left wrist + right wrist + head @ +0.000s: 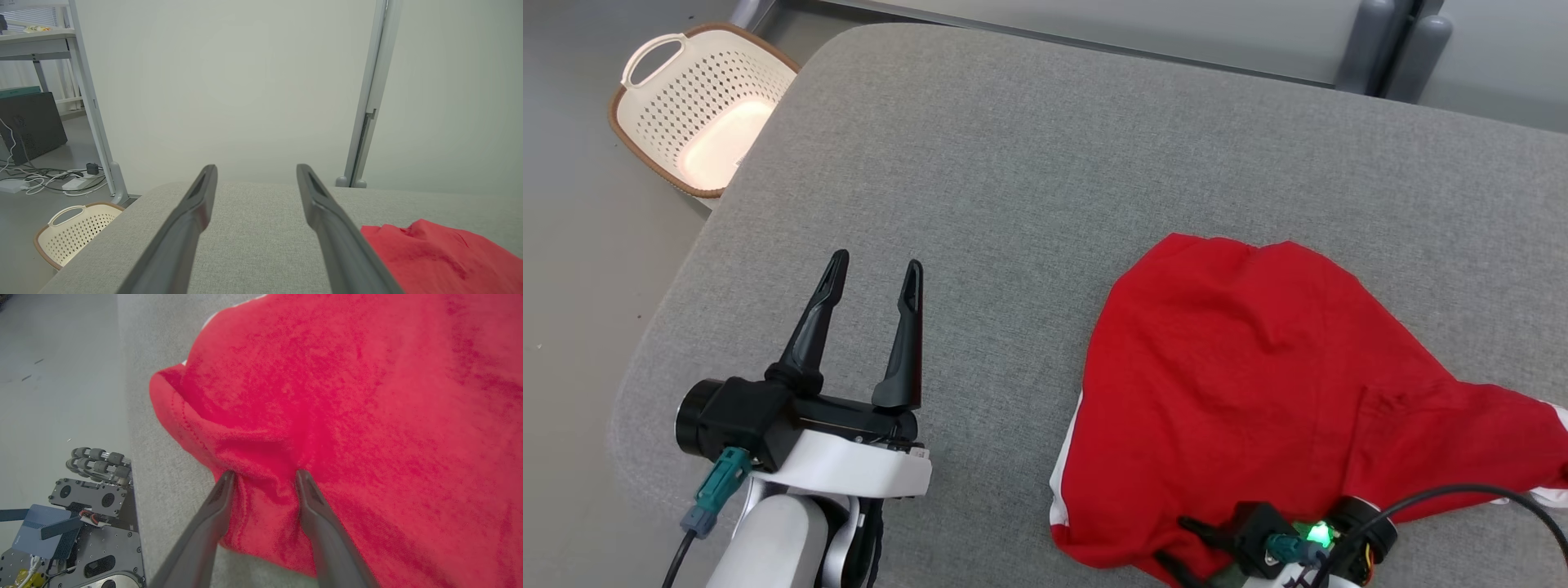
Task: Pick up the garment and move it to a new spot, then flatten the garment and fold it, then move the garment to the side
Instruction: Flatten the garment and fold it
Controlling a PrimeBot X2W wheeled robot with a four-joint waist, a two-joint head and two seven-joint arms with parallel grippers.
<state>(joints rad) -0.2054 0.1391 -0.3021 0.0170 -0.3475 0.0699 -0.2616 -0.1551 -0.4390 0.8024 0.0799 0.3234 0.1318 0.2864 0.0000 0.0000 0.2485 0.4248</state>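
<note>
Far out to the left of the garment (pixel 1258 367), down on the floor off the counter (pixel 1029 147) corner: a cream perforated basket (pixel 698 106) with a brown rim and a loop handle. Nearer, still left of the garment and well apart from it: my left hand (pixel 877 261), over bare grey counter, fingers spread wide, empty, tips pointing away from me. In its wrist view the garment's red edge lies off to the right of the fingers, not touching them. Garment itself: red, rumpled, lying in a loose heap on the counter's right half, close to the edge nearest me. A white trim (pixel 1060 478) runs down its left border, and one lobe trails off to the right as far as the head view reaches. Not flattened, not folded. At the garment's near edge, toward its left: my right hand (pixel 265 473), down on the cloth. Its fingers (pixel 316 522) stand apart, about as wide as the left pair, tips pressed into the fabric with a raised ridge of red cloth bunched between them; not squeezed together on it. A green light (pixel 1319 535) glows on that wrist, and a black cable (pixel 1462 492) arcs over the garment's near right part. In the right wrist view, left of the garment and past the counter edge, a grey metal plate with rollers (pixel 94 506) sits low by the floor.
</note>
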